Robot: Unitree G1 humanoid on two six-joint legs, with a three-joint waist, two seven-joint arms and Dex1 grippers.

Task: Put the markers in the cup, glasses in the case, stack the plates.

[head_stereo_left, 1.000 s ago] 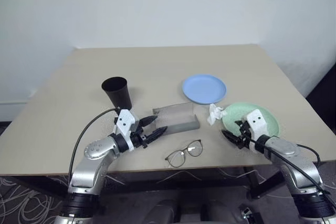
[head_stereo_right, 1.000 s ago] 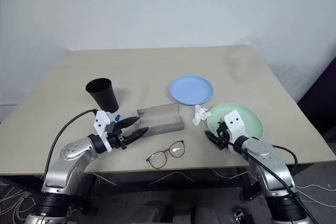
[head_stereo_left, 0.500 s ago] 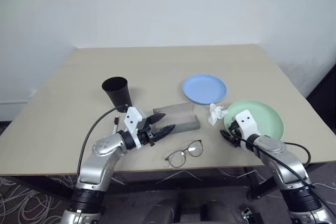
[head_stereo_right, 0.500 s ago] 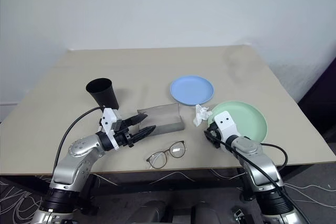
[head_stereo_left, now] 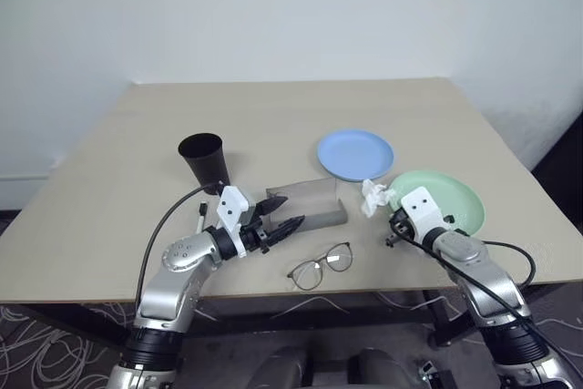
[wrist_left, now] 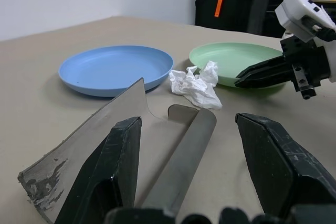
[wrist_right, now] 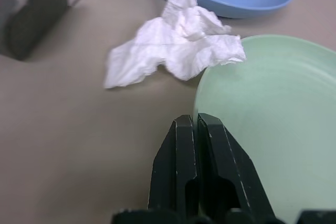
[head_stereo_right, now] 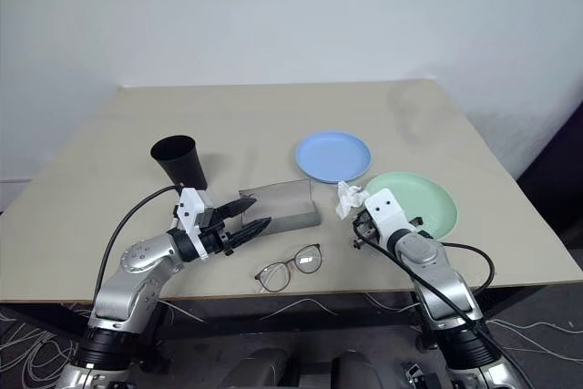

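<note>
My right gripper is shut on the near left rim of the mint green plate. The light blue plate lies just behind it. My left gripper is open, one finger on each side of the near end of the grey case, whose lid stands up. The wire-framed glasses lie by the table's front edge, right of the left gripper. The black cup stands upright behind my left arm. A white marker shows partly beside that wrist.
A crumpled white tissue lies between the case and the green plate, touching the plate's rim close to my right fingers. The table's front edge runs just below the glasses.
My right gripper has closed from open onto the green plate's rim. The left gripper is still open at the case.
</note>
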